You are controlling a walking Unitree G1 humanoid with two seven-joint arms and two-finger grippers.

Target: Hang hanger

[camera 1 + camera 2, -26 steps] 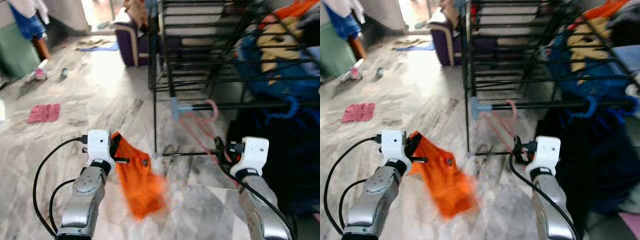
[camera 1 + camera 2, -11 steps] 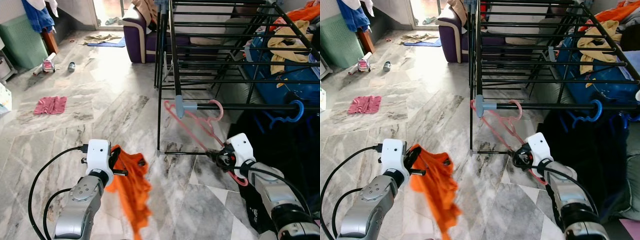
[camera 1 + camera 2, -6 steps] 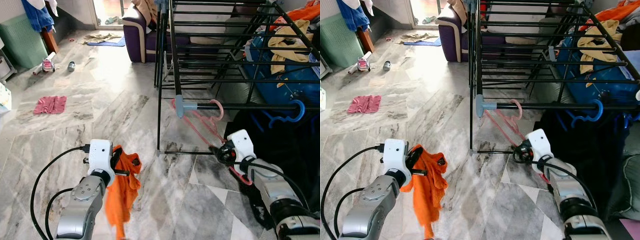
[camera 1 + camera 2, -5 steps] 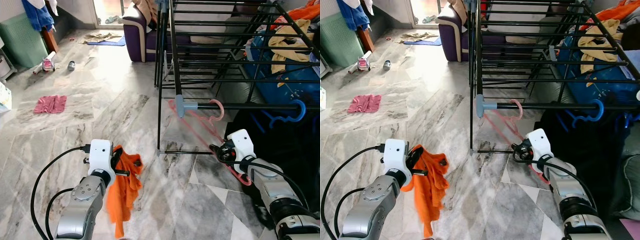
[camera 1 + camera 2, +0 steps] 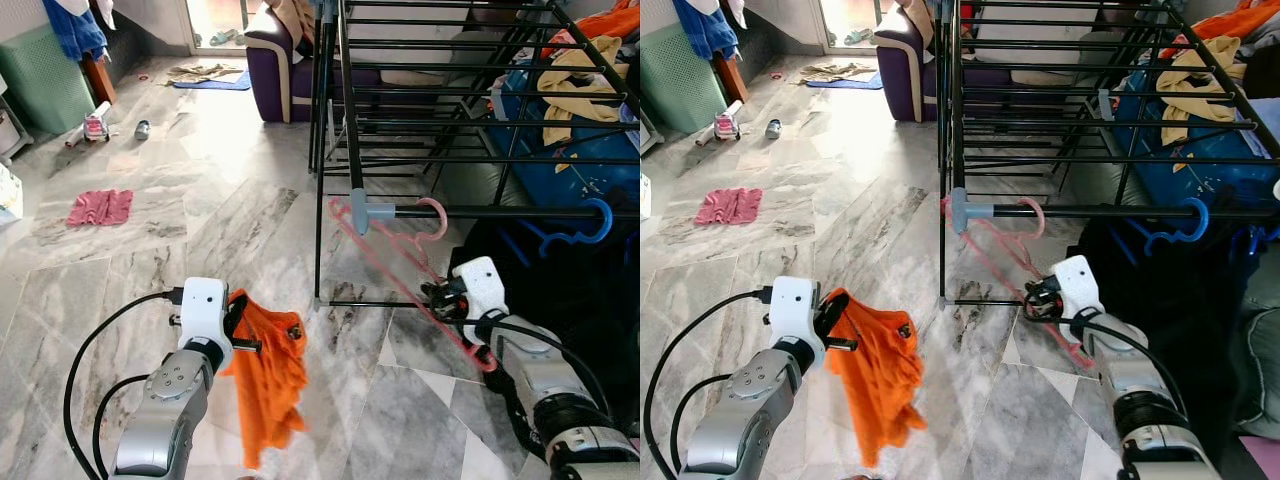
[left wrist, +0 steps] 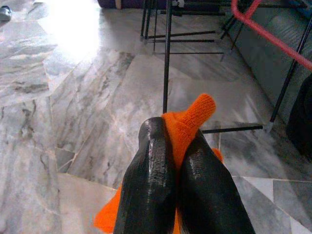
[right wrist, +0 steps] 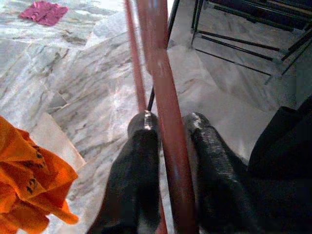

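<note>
Right hand (image 5: 1037,296) grips pink hanger (image 5: 1002,248), hooked on rail (image 5: 1110,211).

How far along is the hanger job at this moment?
Done: the pink hanger's hook sits over the rack rail. In hand: the right claw is shut on the hanger's sloping shoulder, and the left claw is shut on an orange garment. Left: the right claw has not let go of the hanger.

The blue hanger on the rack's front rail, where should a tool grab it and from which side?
Grip the blue hanger just below its hook, coming from the robot's side of the drying rack. The hook wraps the rail and dark clothing hides the lower body, so that curved neck is the only exposed part.
</note>
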